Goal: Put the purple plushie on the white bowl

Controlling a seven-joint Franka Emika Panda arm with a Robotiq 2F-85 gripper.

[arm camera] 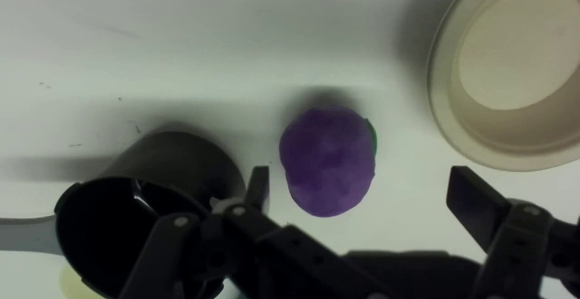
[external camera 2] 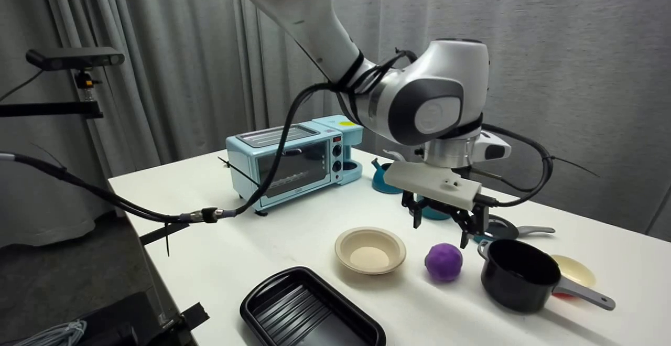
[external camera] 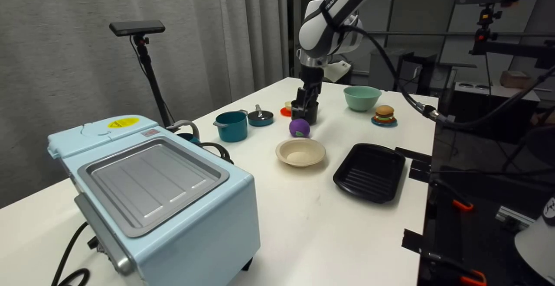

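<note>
The purple plushie, a rounded purple toy with a bit of green, sits on the white table in both exterior views (external camera: 299,128) (external camera 2: 443,263) and in the wrist view (arm camera: 328,161). The white bowl, shallow and cream-coloured, stands close beside it in both exterior views (external camera: 300,153) (external camera 2: 370,258) and at the upper right of the wrist view (arm camera: 516,50); its inside looks empty. My gripper (arm camera: 358,179) is open and holds nothing. It hangs above the table near the plushie, as an exterior view shows (external camera 2: 441,235). In the wrist view the plushie lies ahead of the fingertips, nearer the left finger.
A black pot (external camera 2: 516,278) with a grey handle stands right beside the plushie, under the left finger in the wrist view (arm camera: 181,163). A black ridged tray (external camera: 368,173), green bowl (external camera: 362,99), burger toy (external camera: 384,115), teal pot (external camera: 233,126) and blue toaster oven (external camera 2: 293,160) stand around.
</note>
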